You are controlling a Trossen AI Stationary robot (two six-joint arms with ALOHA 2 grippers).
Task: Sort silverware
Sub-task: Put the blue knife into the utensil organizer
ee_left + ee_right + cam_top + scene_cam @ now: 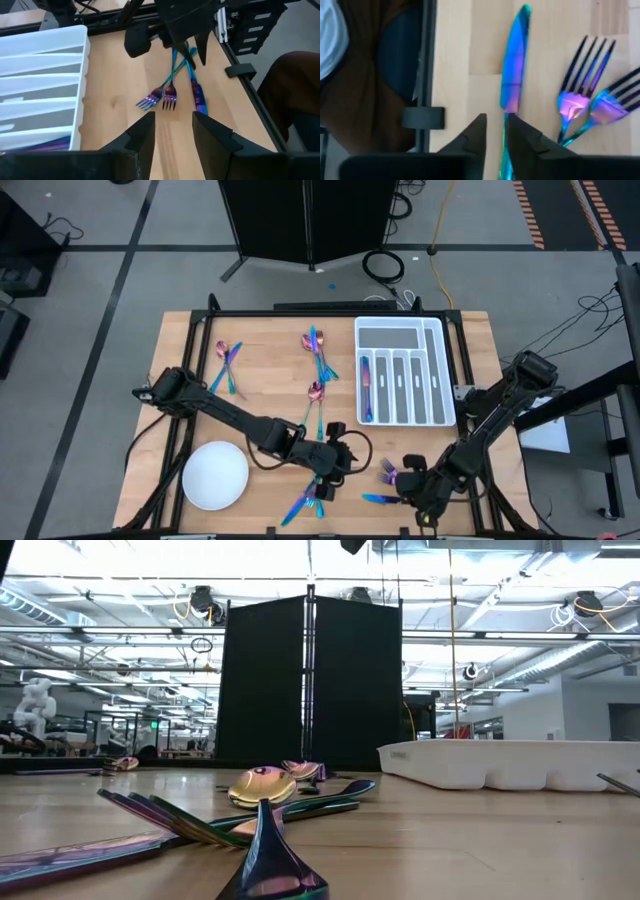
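near the right gripper [494, 131] — two forks [592, 95], one knife [514, 65]

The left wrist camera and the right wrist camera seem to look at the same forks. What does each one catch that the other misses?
Only the left wrist view shows the white divided tray and the right gripper above the cutlery, with the left gripper open near the camera. Only the right wrist view shows the knife blade close up ahead of narrowly parted fingers. Both show the two forks beside the knife on the wooden table.
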